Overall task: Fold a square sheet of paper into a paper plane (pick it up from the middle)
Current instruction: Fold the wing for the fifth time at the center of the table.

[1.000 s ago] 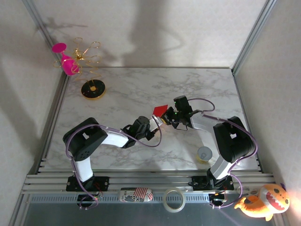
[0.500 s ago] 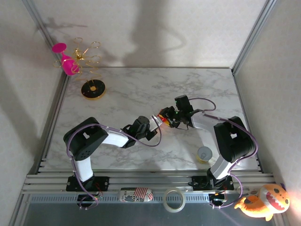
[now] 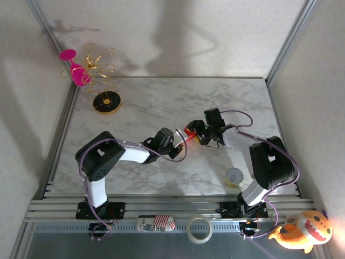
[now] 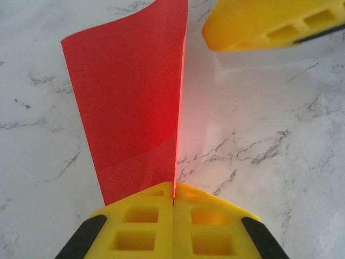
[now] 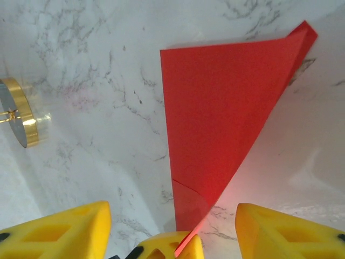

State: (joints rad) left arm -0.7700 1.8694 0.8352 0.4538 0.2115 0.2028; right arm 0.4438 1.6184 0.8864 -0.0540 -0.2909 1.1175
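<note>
From above, places the square sheet of paper (image 3: 190, 131) between left gripper (image 3: 182, 139) and right gripper (image 3: 200, 134); from left wrist, shows left pinching its near edge; from right wrist, right spread astride it; likely one crease, paper plane far off.

Left jaws: closed up, now clamped on bottom edge of square sheet of paper (image 4: 129, 102). Right jaws: parted, let go of sheet, standing clear either side. Sheet: from broad red diamond to thin edge-on sliver in top view.
</note>
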